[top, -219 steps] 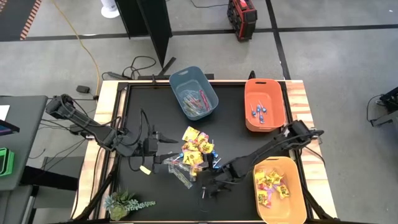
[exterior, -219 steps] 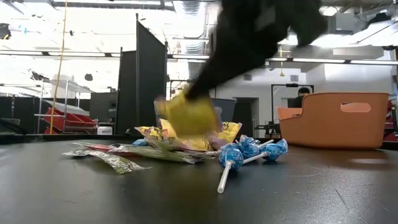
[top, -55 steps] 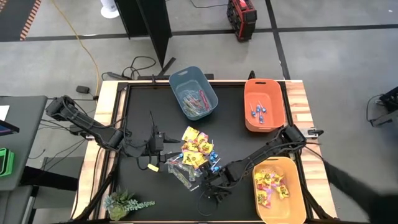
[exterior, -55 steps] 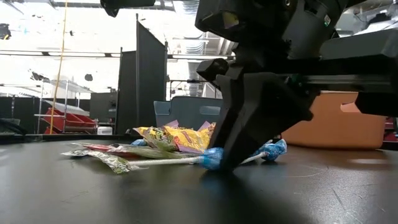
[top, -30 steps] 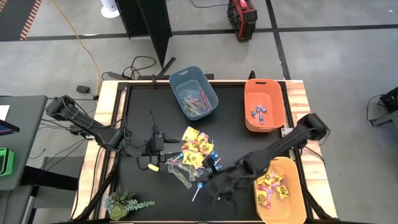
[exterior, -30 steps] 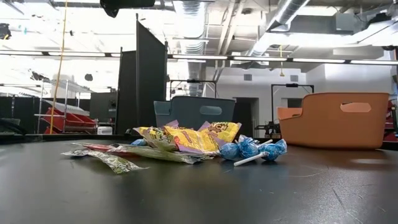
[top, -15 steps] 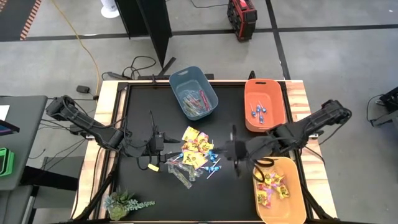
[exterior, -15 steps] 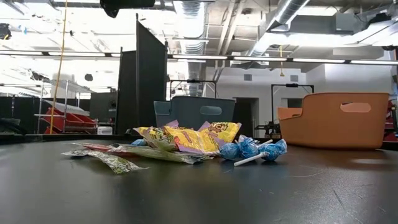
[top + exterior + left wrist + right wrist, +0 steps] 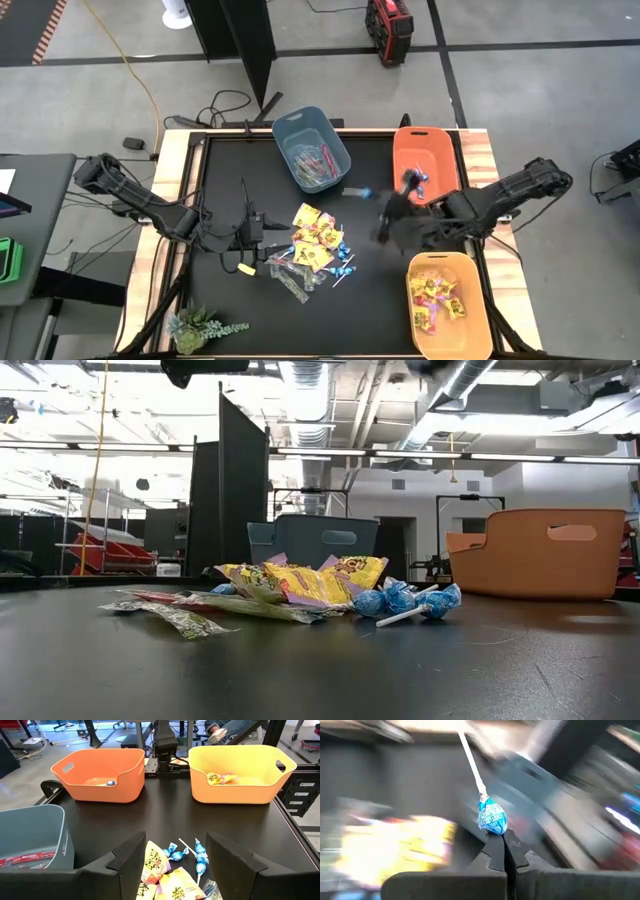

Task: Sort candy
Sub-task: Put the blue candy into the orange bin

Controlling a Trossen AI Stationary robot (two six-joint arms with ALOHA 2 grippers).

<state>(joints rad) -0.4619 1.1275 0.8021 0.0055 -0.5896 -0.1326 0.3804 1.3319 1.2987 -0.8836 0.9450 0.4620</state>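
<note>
A blue-wrapped lollipop point(image 9: 492, 818) is pinched by its wrapped head in the clenched jaws of the right gripper point(image 9: 504, 841), its thin white stick pointing away from the fingers. In the high view the right gripper point(image 9: 392, 212) is seen blurred above the table point(image 9: 240, 170), just beside the orange bin point(image 9: 426, 166), in which a few blue lollipops already lie. The rest of the candy point(image 9: 316, 245) is heaped near the middle of the table: yellow square packets with red print, more blue lollipops at the heap's right edge, and slim clear-wrapped sticks at its left and near side. In the low view the heap point(image 9: 300, 586) is seen lying flat on the dark surface, with no gripper near it. The blue-grey bin point(image 9: 311, 148) at the far side of the table holds pinkish sticks, and the yellow bin point(image 9: 449, 305) at the near right holds yellow packets. The left gripper point(image 9: 175, 857) is held high, just left of the heap, its jaws released and nothing between them.
</note>
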